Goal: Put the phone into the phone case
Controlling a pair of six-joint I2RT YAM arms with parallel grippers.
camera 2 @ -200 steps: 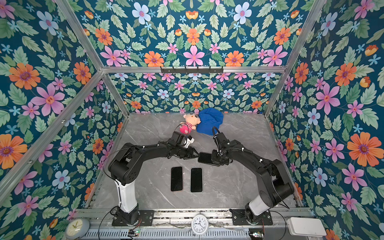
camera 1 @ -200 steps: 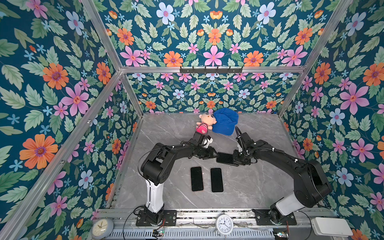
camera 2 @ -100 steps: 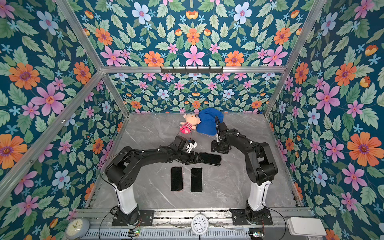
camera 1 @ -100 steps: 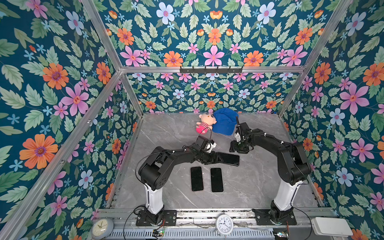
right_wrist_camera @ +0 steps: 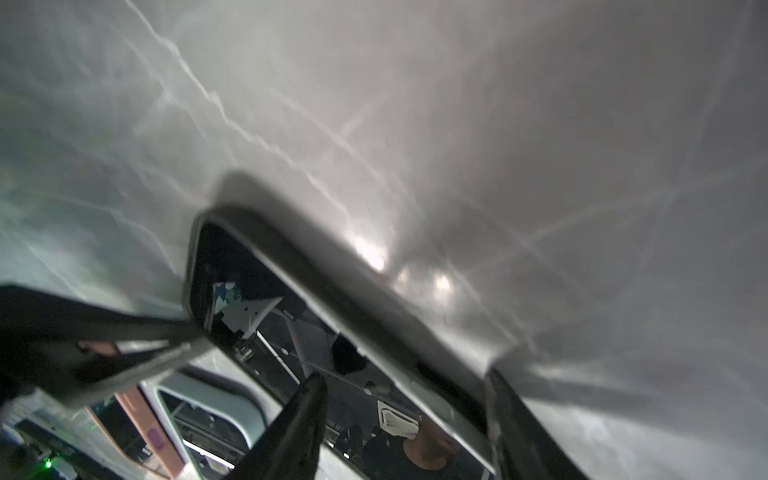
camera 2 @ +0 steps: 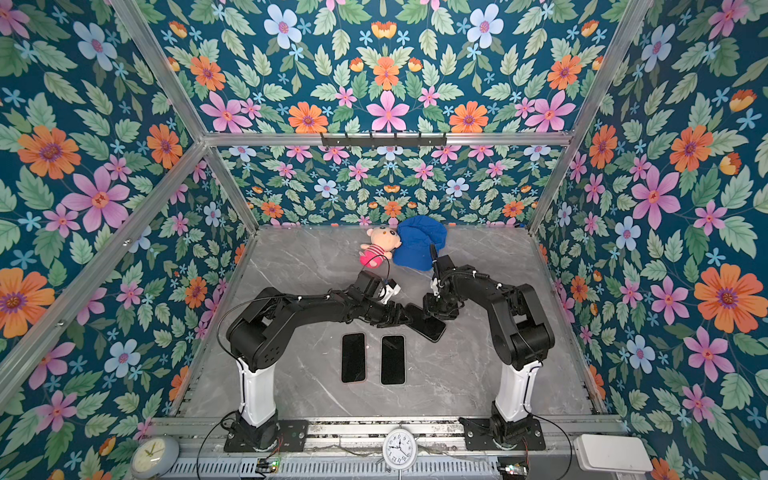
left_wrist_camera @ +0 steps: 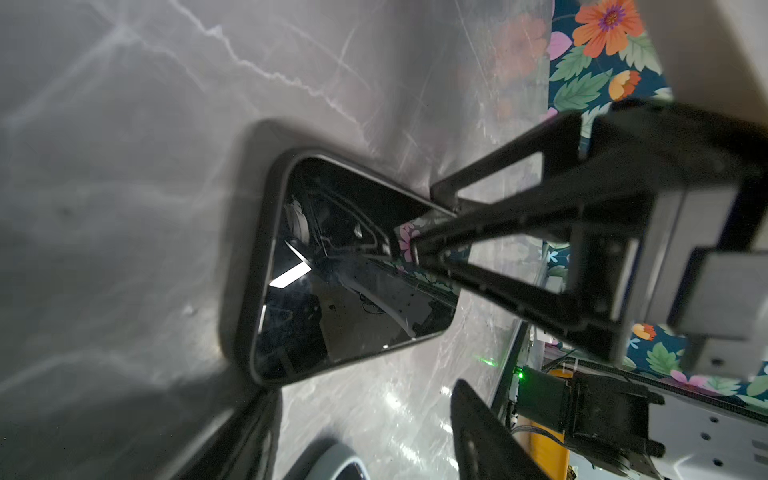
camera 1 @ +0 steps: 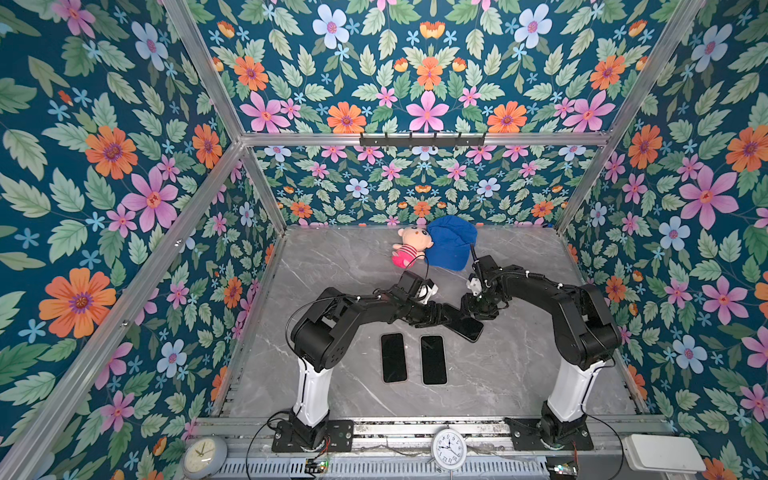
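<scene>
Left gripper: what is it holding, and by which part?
Nothing; the left gripper is open beside the phone; right gripper straddles a long edge, grip unclear.

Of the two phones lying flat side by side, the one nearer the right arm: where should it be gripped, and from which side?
Grip that phone across its two long edges near mid-length, coming down from above. It lies flat, screen up, on the table, so its faces cannot be pinched, and the gap to the neighbouring phone probably leaves room for a finger.
</scene>
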